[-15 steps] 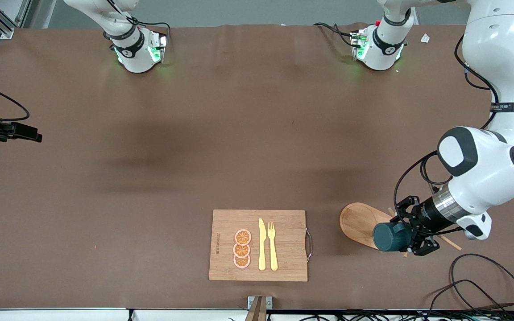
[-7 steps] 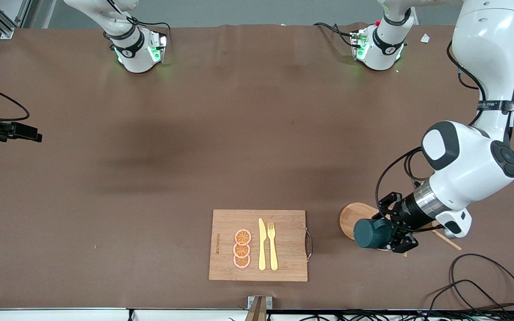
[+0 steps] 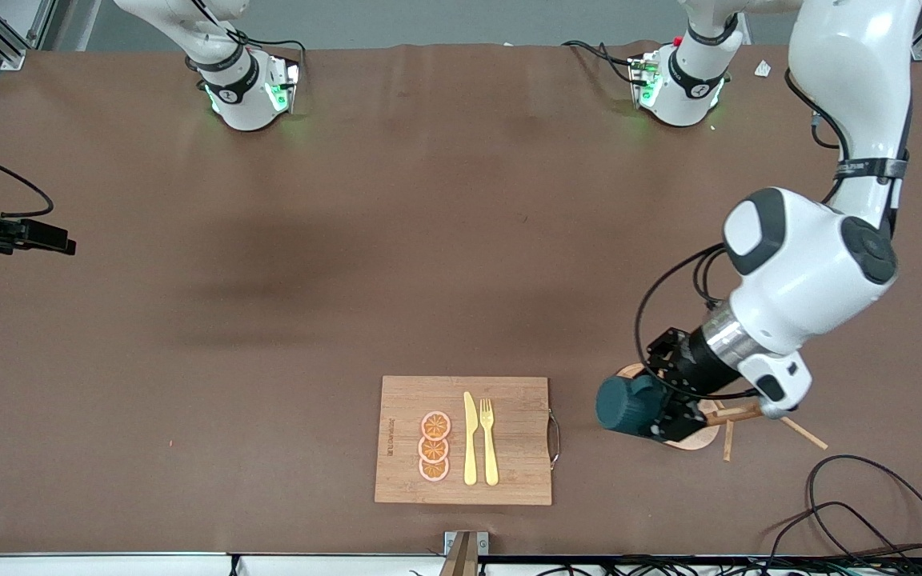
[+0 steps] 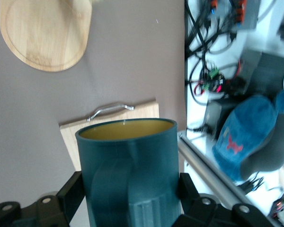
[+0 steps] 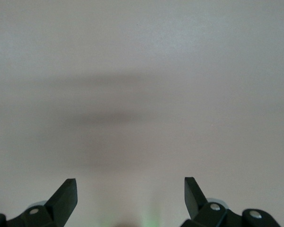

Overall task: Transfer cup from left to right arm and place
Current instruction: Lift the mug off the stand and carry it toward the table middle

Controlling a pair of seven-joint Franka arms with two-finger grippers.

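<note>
The dark teal cup [image 3: 627, 406] lies on its side in my left gripper [image 3: 665, 416], which is shut on it and holds it in the air over the edge of the wooden peg stand [image 3: 705, 438]. In the left wrist view the cup [image 4: 128, 175] fills the space between the black fingers [image 4: 71, 191], its handle faces the camera and its mustard-yellow inside shows at the rim. My right gripper [image 3: 33, 234] waits over the table's edge at the right arm's end. In the right wrist view the right gripper [image 5: 131, 189] is open and empty above bare table.
A wooden cutting board [image 3: 509, 440] with a metal handle, a yellow knife [image 3: 470, 438], a fork [image 3: 489, 442] and three orange slices [image 3: 434, 446] lies near the front edge. The board also shows in the left wrist view [image 4: 68, 137], with the stand's round base [image 4: 45, 35]. Black cables [image 3: 869, 504] lie at the corner nearest the left arm.
My left gripper has carried the cup sideways over the peg stand toward the cutting board. The right arm has not moved.
</note>
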